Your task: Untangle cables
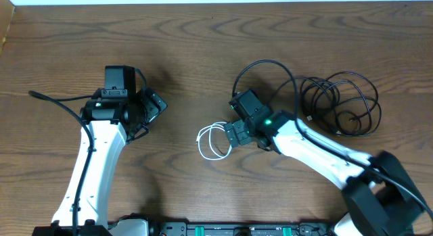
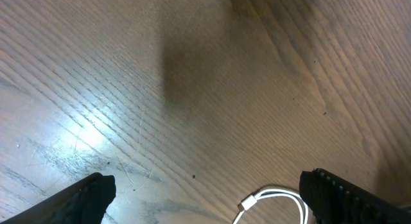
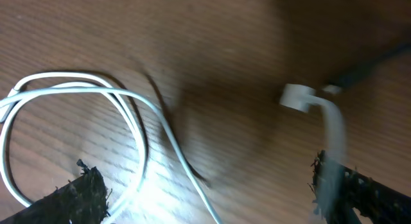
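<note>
My right gripper point(image 3: 205, 189) hangs low over the wooden surface point(image 3: 192, 31) with its fingers point(image 3: 70, 201) spread wide, clamped on nothing. One strand of the white cable point(image 3: 70, 115) runs across the wood between them. The cable's loops lie flat near the finger on the left side of my wrist view, overlapping one another. Near the opposite finger a white plug end point(image 3: 298, 97) curves up on its cord. It is blurred, and I cannot tell whether the cord touches that finger. A dark streak beyond the plug is too smeared to name.

From overhead, this gripper sits just at the right edge of the white cable's small coil, near the middle of the surface. The black cables point(image 1: 338, 104) lie farther right, past my right arm point(image 1: 318, 151). They are bunched in overlapping loops and lie apart from the white one.

My left gripper point(image 2: 205, 185) is also spread wide and holds nothing. It is over bare wood, well to the left of the white coil. Another white plug and a short curve of the white cable show at the lower edge of its wrist view, close to one finger.
</note>
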